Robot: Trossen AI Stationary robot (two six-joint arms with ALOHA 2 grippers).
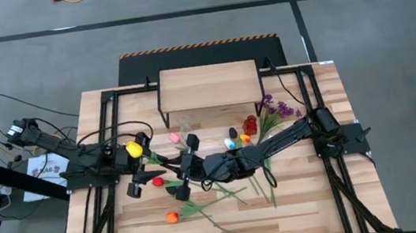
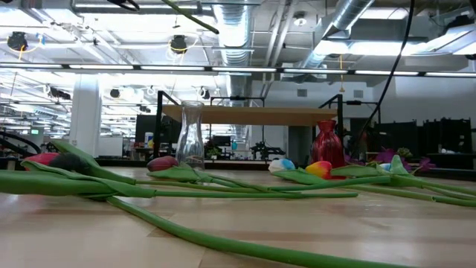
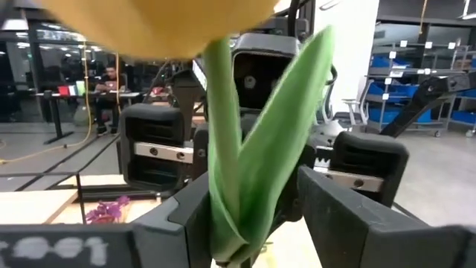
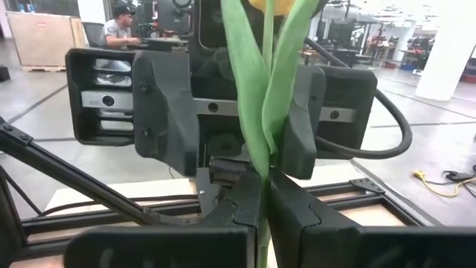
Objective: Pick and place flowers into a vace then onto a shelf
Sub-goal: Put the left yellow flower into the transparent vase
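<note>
Between the two arms, mid-table: a yellow tulip (image 1: 133,149) is gripped by the right gripper, held above the tabletop.
Left gripper (image 1: 143,158): closing on the tulip's stem and leaf; its wrist view shows both dark fingers (image 3: 195,216) on either side of the green stalk, with the yellow head blurred at the top.
Right gripper (image 1: 185,167): closed tight on the same stem lower down; its wrist view shows its fingertips (image 4: 245,201) meeting around the thin stem, with the left gripper's pads facing it just behind.
Only the wrist views show: the actual grip. From above, the two grippers merely look close together beside the yellow head.
Only the high view shows: the layout. The shelf (image 1: 208,86) stands at the far edge of the table (image 1: 307,208); a clear glass vase (image 1: 185,124) and a red vase (image 1: 250,124) sit just in front of it.
Other flowers: a pink tulip near the clear vase, a red tulip mid-table, an orange tulip (image 1: 172,216) nearer the front edge, purple sprigs (image 1: 280,109) by the right arm, more stems lying loose under it.
Only the low view shows: both vases upright and empty, the clear vase (image 2: 191,136) and red vase (image 2: 325,143) in front of the shelf (image 2: 253,115), long green stems lying flat across the wood. Neither gripper appears in it.
Background: people seated at desks, seen in the wrist views.
</note>
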